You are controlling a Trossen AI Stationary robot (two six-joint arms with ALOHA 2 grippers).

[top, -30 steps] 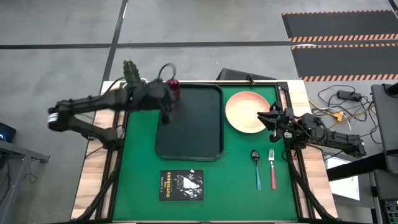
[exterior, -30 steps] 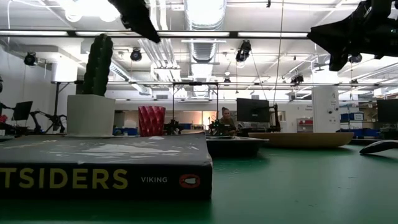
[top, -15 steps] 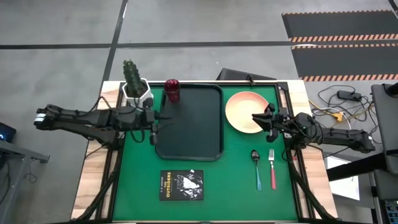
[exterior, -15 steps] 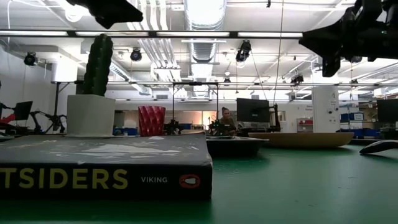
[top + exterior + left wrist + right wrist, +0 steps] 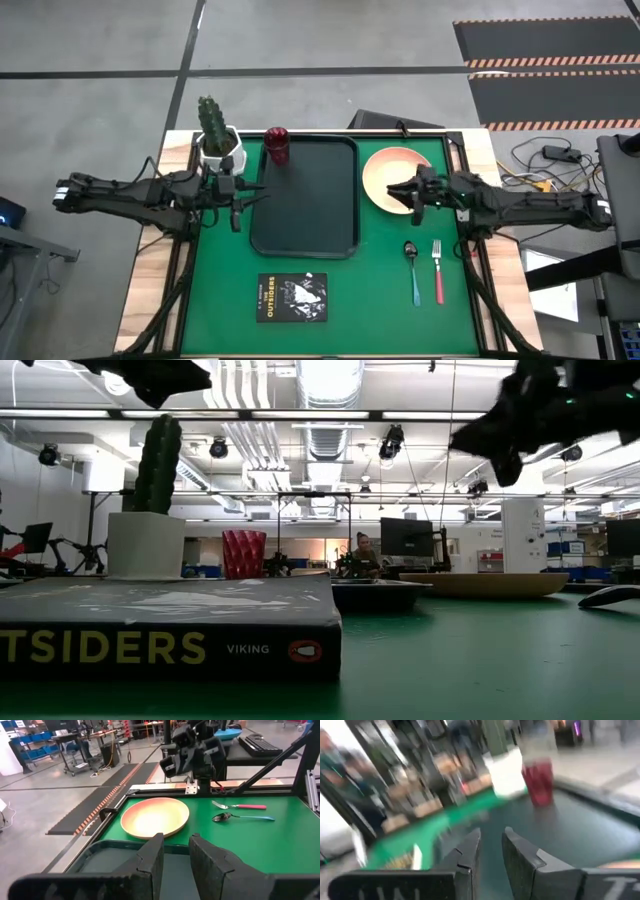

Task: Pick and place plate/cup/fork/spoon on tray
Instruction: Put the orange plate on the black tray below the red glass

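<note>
The peach-orange plate (image 5: 400, 178) lies on the green mat, right of the dark tray (image 5: 305, 215). The maroon cup (image 5: 277, 146) stands upright in the tray's far left corner; the right wrist view shows it too (image 5: 538, 782). The teal-handled spoon (image 5: 413, 270) and the red-handled fork (image 5: 438, 272) lie side by side on the mat, nearer than the plate. My right gripper (image 5: 392, 190) hovers over the plate's middle, fingers slightly apart and empty. My left gripper (image 5: 245, 192) is beside the tray's left rim, slightly open and empty, pointing across the tray at the plate (image 5: 155, 816).
A white pot with a cactus (image 5: 218, 140) stands at the far left, next to the cup. A black book (image 5: 292, 297) lies near the table's front edge. Bare mat lies between the book and the cutlery. A dark keyboard (image 5: 395, 122) sits beyond the table's right edge.
My left gripper has drawn back from the cup toward the table's left and near side, ending beside the tray's left rim. The cup stays upright in the tray's corner. My right gripper has reached toward the table's left, from the plate's right side to over its middle.
</note>
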